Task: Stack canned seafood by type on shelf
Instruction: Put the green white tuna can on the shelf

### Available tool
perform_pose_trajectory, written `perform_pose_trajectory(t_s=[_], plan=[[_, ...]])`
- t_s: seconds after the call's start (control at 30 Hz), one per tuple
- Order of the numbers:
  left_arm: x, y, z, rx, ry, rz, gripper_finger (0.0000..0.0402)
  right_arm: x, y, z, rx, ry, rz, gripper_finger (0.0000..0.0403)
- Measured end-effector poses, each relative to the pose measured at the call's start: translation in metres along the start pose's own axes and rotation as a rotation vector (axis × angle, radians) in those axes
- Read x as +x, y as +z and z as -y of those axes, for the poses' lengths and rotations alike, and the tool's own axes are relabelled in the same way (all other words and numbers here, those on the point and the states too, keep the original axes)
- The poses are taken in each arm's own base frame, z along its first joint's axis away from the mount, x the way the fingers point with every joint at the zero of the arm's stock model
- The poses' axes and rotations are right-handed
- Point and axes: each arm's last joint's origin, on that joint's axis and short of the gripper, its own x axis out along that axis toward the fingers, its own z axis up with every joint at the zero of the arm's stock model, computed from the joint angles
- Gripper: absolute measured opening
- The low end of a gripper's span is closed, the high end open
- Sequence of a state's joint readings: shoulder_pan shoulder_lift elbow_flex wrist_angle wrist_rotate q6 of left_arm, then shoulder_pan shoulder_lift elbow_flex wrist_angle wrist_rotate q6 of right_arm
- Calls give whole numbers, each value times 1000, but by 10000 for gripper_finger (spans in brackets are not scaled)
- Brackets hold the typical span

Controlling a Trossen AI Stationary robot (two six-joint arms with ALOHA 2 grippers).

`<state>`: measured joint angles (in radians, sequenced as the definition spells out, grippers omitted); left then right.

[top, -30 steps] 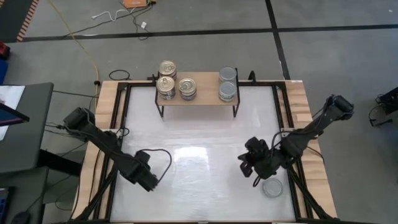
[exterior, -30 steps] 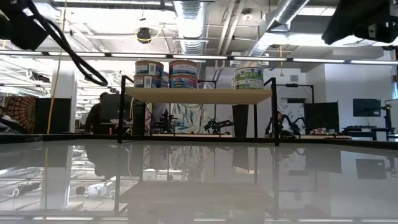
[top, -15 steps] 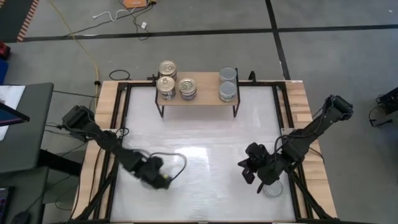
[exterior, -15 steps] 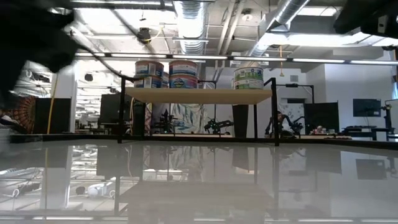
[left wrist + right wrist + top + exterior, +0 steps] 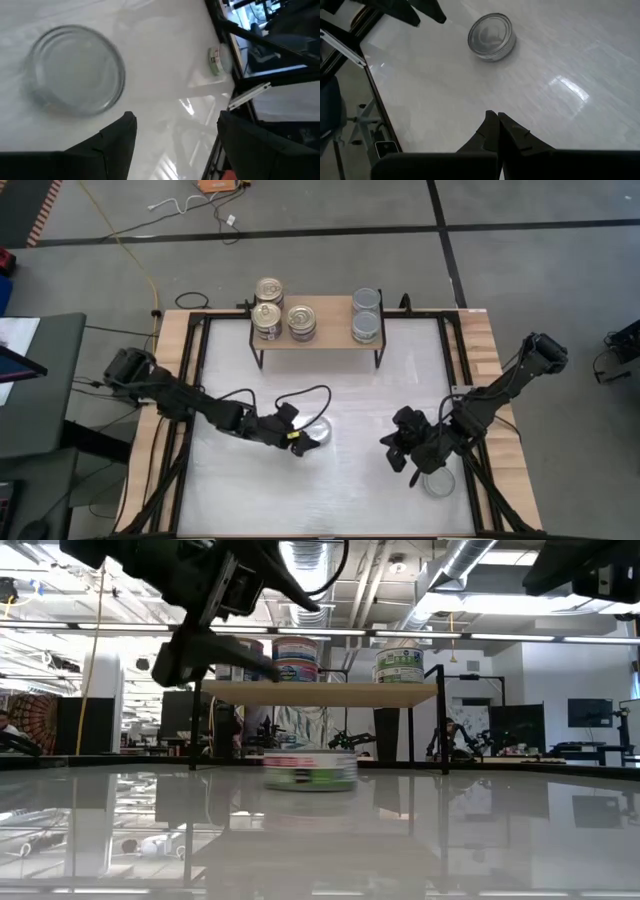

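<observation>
1. While we look straight down from the high view, the left claw (image 5: 300, 442) reaches toward the middle of the white surface (image 5: 350, 380), right beside a silver-lidded can (image 5: 317, 430) lying there; its fingers stand partly apart with nothing between them. The right claw (image 5: 392, 458) hangs over the near right part of the surface, shut and empty, with another silver-lidded can (image 5: 437, 481) just beside it near the corner. On the shelf (image 5: 330, 335) at the far edge sit three gold-lidded cans (image 5: 268, 317) on the left part and two silver-lidded cans (image 5: 366, 325) on the right part.
2. From the low view, we see the middle can (image 5: 310, 769) resting flat on the surface in front of the shelf (image 5: 318, 692), with the left claw (image 5: 215, 655) above and to one side of it, apart from it. Stacked cans (image 5: 296, 657) stand on the shelf board.
3. Through the left wrist view, we see the silver lid of the can (image 5: 75, 70) ahead of the two dark fingers (image 5: 117, 135), which are spread and touch nothing.
4. Through the right wrist view, the right arm's fingers (image 5: 495, 131) are pressed together, and the middle can (image 5: 492, 36) lies well ahead of them.
</observation>
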<state>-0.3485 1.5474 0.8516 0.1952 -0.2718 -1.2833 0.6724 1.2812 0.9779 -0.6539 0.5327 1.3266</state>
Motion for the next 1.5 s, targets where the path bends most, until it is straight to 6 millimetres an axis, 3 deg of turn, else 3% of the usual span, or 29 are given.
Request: perform_pose_trajectory(t_s=[0.3, 0.67, 0.93, 1.23, 1.37, 1.5], plan=[[-3, -3, -5, -175, 77, 49, 265, 11, -1, 1, 36, -51, 24, 42], [-4, -6, -12, -179, 145, 39, 265, 80, 6, 2, 138, -153, -21, 166], [-3, -6, -38, -166, 234, 6, 265, 116, 28, 14, 222, -187, -16, 237], [1, 8, -53, -107, 222, 4, 265, 168, 50, 14, 293, -11, 8, 240], [2, 17, -56, -103, 236, 27, 265, 180, 52, 25, 354, -63, -5, 220], [3, 21, -60, -108, 258, 34, 265, 184, 53, 22, 363, -15, -5, 193]])
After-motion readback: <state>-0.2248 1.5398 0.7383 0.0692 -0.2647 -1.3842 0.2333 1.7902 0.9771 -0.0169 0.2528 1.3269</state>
